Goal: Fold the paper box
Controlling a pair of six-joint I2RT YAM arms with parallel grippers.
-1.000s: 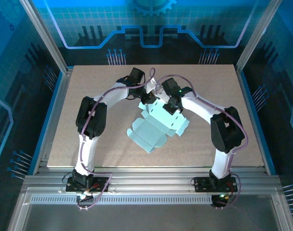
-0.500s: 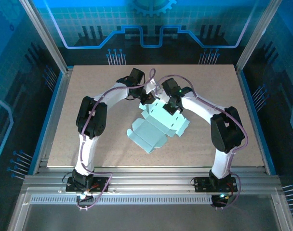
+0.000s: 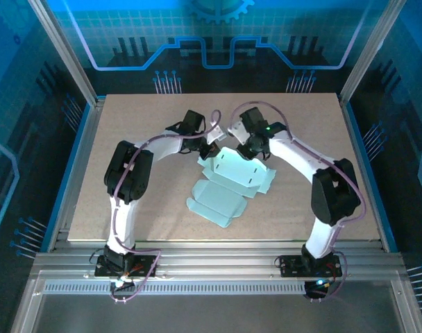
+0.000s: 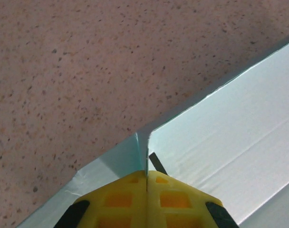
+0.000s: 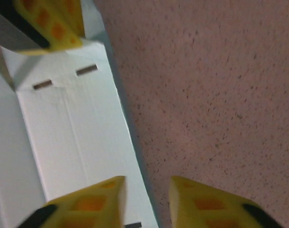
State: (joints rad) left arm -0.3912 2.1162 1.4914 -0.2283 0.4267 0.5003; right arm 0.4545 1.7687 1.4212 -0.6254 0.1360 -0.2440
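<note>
the left hand (image 4: 147,190) is shut tight, its yellow fingers (image 4: 120,194) pressed flat together on a thin upright corner of card, so a flap of the paper box (image 3: 225,191) is taken to be pinched and kept raised while the rest is worked. the right hand (image 5: 147,202) is held part open with nothing gripped. its fingers (image 5: 94,204) are parted to either side of the long edge of a card panel, a stance judged fit for pinching or nudging that edge next. from above, the speckled tabletop (image 3: 315,111) is crossed by both arms. the left arm (image 3: 124,173) and right arm (image 3: 332,191) are bowed outward at the elbows and bent back inward, so that the two wrists are brought close together over the far end of the box. the box is laid near the middle of the tabletop, mostly a flat unfolded blank, with its near panels spread toward the arm bases and only the far part lifted. the fold is therefore judged to be at an early stage. in the right wrist view a long pale panel is seen running away from the hand, and two small slots (image 5: 86,70) are cut near its far end, beside a finger of the left hand. these are presumably meant to receive tabs.
</note>
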